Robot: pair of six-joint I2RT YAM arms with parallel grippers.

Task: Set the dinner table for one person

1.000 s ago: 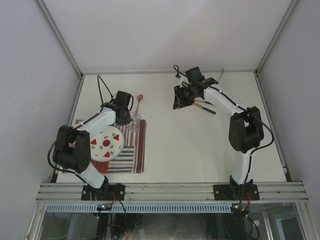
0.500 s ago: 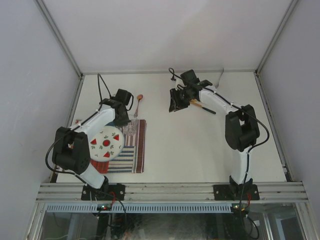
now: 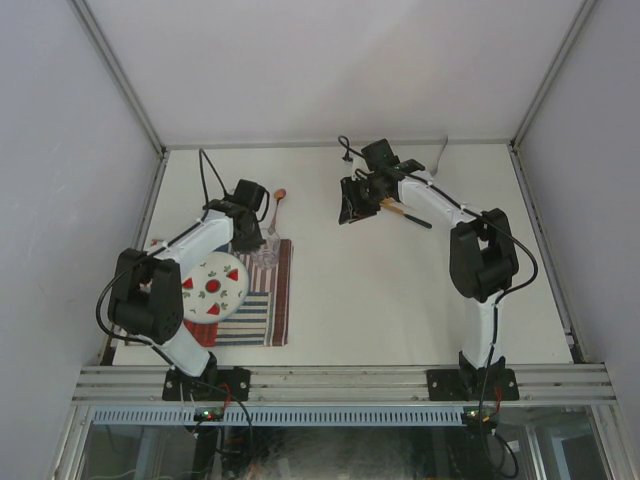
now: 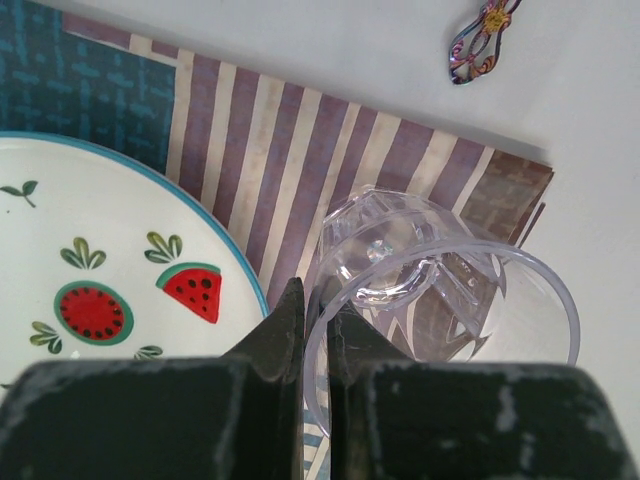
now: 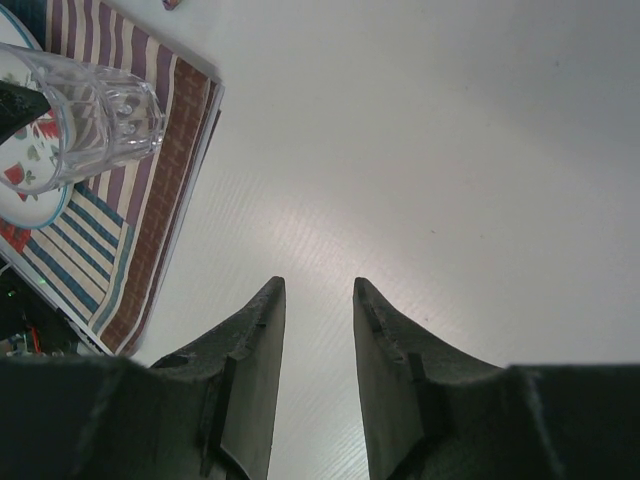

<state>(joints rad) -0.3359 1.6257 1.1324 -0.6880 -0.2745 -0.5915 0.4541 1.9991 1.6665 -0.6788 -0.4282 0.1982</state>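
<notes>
The dinner table [image 3: 380, 290] fills the floor of the railed enclosure, off-white and bare across most of its right half; on its near left lies a striped placemat [image 3: 262, 305], and on that a white plate [image 3: 213, 288] painted with watermelon slices, partly covered by the left arm in the overhead view.

The left gripper [image 3: 262, 240] is at the far right corner of the placemat; its fingers [image 4: 285, 325] are pinched together on the rim wall of a clear glass [image 4: 400, 250], one inside and one outside; whether the base touches the cloth I cannot tell. The plate's blue-edged rim [image 4: 200, 240] runs just beside the glass.

Beyond that corner, on bare tabletop [image 4: 300, 40], lies a small utensil [image 3: 278, 203], near the glass but apart from it; from above it shows an orange-brown end, while the left wrist view shows an ornate iridescent tip [image 4: 483, 35].

The right gripper [image 3: 352, 205] hangs over the middle of the far table, well apart from the placemat; its jaws stand apart with only tabletop [image 5: 450, 150] visible between them [image 5: 318, 290]. Its camera catches the glass [image 5: 90, 120] side-on with its faceted wall, the placemat edge [image 5: 150, 230] and a sliver of plate [image 5: 25, 190]; it does not show the dark-handled cutlery [image 3: 410, 213] lying partly under that arm, which only the overhead view shows; that view also shows a pale utensil [image 3: 443, 150] by the far rail and a small red item [image 3: 155, 243] at the left edge, too small to identify.
</notes>
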